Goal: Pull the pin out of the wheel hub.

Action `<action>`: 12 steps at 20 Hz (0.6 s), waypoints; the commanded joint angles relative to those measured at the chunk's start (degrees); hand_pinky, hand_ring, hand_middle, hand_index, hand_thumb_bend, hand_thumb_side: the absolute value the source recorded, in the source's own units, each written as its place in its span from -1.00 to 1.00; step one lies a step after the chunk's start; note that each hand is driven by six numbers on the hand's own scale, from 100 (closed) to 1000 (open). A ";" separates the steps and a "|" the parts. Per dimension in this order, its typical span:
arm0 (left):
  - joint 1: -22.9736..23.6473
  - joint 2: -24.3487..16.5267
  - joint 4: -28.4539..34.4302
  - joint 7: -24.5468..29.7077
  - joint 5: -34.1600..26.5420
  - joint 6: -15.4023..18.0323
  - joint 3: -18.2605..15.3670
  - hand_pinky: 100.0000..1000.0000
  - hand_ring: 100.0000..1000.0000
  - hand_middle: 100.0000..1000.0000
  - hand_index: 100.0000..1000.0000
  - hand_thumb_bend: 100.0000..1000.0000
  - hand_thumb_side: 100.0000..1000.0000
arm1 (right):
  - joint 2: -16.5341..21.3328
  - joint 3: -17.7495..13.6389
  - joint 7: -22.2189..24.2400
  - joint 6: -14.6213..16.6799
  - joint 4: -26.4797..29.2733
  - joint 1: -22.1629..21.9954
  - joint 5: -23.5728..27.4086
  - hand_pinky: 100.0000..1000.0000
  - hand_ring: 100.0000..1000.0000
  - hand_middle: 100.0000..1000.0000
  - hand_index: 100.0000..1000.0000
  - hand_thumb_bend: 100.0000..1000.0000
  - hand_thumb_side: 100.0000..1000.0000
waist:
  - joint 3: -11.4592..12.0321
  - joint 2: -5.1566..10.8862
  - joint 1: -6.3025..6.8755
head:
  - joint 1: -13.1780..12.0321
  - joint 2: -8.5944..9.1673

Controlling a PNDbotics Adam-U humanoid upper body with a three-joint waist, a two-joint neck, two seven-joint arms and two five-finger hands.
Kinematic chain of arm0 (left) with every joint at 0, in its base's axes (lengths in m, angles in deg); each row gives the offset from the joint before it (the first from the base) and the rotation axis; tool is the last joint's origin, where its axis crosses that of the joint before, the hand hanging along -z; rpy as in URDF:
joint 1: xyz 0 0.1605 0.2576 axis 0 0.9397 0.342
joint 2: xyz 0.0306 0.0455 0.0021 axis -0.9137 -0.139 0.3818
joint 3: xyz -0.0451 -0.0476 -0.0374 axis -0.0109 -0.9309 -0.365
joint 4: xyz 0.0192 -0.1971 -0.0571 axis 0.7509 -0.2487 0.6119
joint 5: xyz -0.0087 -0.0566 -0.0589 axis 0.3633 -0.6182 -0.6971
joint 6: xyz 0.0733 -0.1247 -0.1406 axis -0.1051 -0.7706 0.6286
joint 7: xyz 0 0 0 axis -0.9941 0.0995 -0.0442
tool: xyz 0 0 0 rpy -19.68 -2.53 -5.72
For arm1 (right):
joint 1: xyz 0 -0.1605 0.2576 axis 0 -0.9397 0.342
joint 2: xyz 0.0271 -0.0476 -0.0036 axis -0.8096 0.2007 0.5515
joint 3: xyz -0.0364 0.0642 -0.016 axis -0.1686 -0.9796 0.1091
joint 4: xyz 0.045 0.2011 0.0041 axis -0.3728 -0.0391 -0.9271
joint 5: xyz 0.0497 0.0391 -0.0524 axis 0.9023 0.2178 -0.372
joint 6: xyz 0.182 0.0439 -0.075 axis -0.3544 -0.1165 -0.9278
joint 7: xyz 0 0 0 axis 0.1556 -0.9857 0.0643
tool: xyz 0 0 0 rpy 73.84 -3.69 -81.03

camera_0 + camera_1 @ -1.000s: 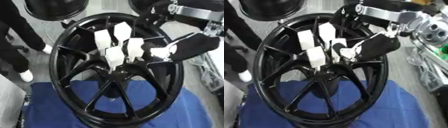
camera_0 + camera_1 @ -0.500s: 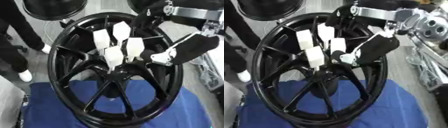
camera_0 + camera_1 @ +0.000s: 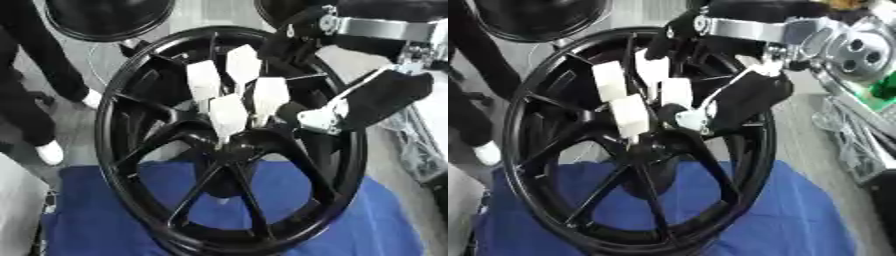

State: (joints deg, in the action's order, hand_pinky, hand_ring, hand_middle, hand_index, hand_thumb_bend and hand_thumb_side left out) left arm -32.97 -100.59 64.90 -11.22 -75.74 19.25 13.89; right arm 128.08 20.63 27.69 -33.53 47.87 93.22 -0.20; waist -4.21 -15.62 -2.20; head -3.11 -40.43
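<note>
Nearest the camera, a blue cloth-covered counter [image 3: 367, 220] carries a large glossy black multi-spoke alloy wheel [image 3: 131, 165], which stands tilted with its face toward the camera.

At the wheel's hub [image 3: 229, 150], the centre where the spokes meet, four white cube-headed pins [image 3: 229, 114] stand fanned upward and close together; the lowest reaches down to the hub.

The robot's right hand [image 3: 328, 117], black with a silver-white part at the fingers, comes in from the upper right and sits just beside the rightmost pin; whether its fingers are closed on a pin cannot be told. The left hand shows in neither view.

Beyond the wheel lies a grey floor [image 3: 197, 15], with a second black round rim [image 3: 105, 20] at the far edge.
</note>
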 commanded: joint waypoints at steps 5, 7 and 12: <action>-0.43 -0.67 1.23 0.07 0.04 0.31 -0.58 0.78 0.52 0.48 0.54 -0.68 0.45 | -1.05 0.05 -0.84 0.38 -3.09 -0.63 -2.51 0.55 0.60 0.58 0.65 -0.64 -0.66 | 0.45 0.46 0.21 | 1.00 0.93; -0.30 -0.52 1.65 0.02 0.15 0.39 -0.63 0.78 0.51 0.48 0.54 -0.68 0.45 | -1.46 0.23 -1.16 0.97 -4.30 -0.80 -2.98 0.55 0.60 0.58 0.65 -0.64 -0.66 | 0.61 0.29 0.25 | 1.20 0.96; -0.06 -0.28 2.51 -0.09 0.37 0.31 -0.71 0.78 0.50 0.48 0.54 -0.72 0.45 | -1.93 0.45 -1.66 2.03 -6.41 -0.88 -3.57 0.55 0.60 0.58 0.64 -0.67 -0.70 | 0.99 -0.12 0.35 | 1.58 1.20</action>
State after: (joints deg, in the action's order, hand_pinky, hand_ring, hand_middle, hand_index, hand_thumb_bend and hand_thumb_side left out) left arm -32.91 -99.89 66.15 -11.26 -75.54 19.33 13.89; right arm 125.67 21.60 26.17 -31.89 41.79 91.60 -3.32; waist -3.30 -16.54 -2.09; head -1.79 -40.01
